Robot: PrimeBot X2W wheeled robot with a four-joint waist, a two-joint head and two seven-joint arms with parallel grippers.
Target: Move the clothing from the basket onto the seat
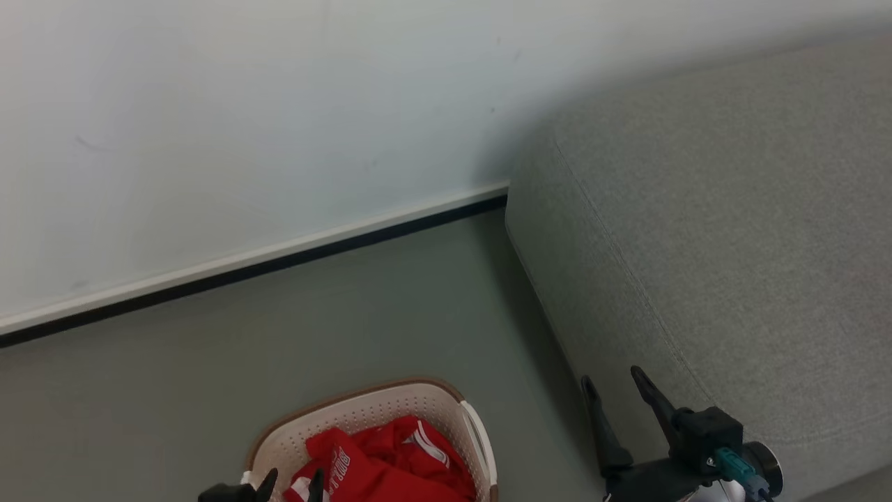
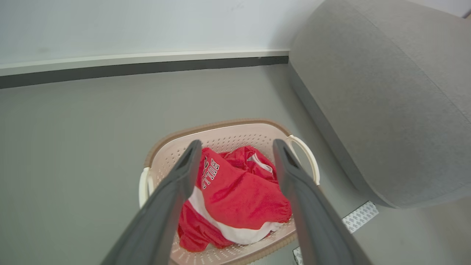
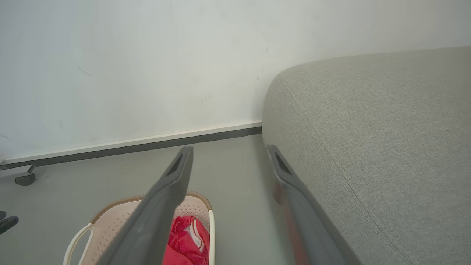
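Observation:
The red clothing with white stripes and lettering lies bunched in the cream basket on the floor, at the head view's bottom edge. From the left wrist, the clothing fills the basket below my open left gripper, which hangs above it and holds nothing. Its tips peek in beside the basket's near left. My right gripper stands open and empty against the side of the grey seat, right of the basket. In the right wrist view, the gripper frames floor between basket and seat.
A white wall with a dark-edged skirting board runs behind the basket. Grey floor stretches between the wall, basket and seat. A patterned strip lies on the floor by the seat. A caster shows at far left.

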